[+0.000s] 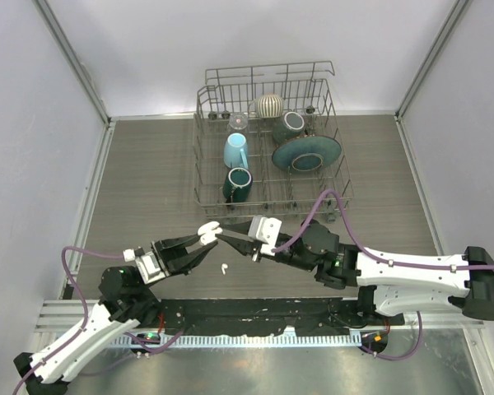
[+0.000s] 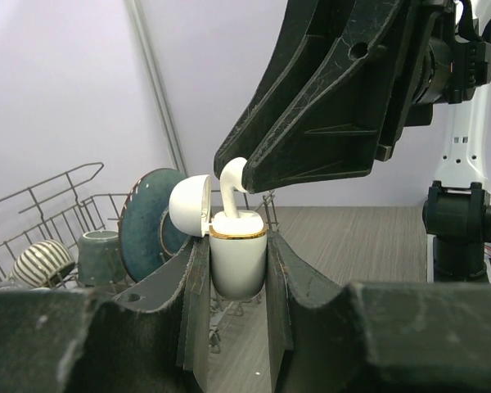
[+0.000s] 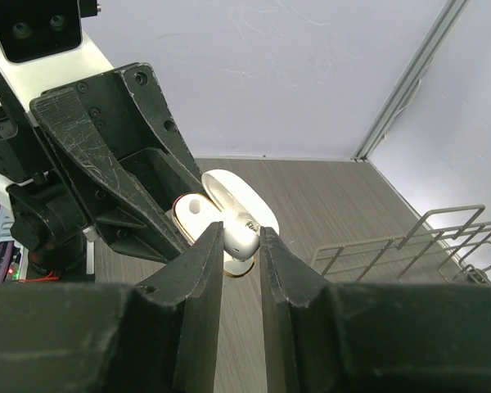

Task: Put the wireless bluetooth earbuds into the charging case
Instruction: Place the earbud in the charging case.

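Your left jaws are clamped tight on the charging case (image 2: 237, 266), lid flipped open, held up off the surface (image 1: 148, 181). Your right jaws are nearly closed, pinching one earbud (image 3: 242, 235) with its stem down in the case's mouth. The other earbud (image 1: 224, 267) lies loose on the surface nearby.

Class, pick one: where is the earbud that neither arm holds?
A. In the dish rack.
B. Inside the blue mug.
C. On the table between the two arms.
C: the loose earbud lies on the bare table between the two arms, well apart from the dish rack.
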{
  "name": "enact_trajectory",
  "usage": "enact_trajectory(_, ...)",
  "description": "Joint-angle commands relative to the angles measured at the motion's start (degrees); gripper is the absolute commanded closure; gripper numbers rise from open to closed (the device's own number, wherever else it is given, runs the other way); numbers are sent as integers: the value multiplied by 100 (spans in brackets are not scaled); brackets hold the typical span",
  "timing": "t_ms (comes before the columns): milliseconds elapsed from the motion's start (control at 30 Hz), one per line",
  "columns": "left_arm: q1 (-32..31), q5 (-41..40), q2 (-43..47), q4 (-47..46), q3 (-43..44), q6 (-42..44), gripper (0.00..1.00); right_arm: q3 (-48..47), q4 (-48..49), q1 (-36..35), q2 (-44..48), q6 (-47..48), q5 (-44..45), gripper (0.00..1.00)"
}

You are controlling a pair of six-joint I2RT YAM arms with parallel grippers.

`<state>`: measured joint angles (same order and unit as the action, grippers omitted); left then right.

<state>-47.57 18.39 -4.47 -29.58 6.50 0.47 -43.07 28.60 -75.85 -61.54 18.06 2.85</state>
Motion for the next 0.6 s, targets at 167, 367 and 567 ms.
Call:
enact_trajectory(167, -7, -73, 95, -680, 62, 85, 100, -290, -794, -17, -165, 4, -435, 94)
enact_trajectory(367, -7, -73, 95, -663, 70, 85, 100, -325, -786, -17, -201, -66, -479, 87)
enact_trajectory(567, -7, -99, 122, -663, 44, 85, 100, -351, -786, -17, -262, -119, -470, 84)
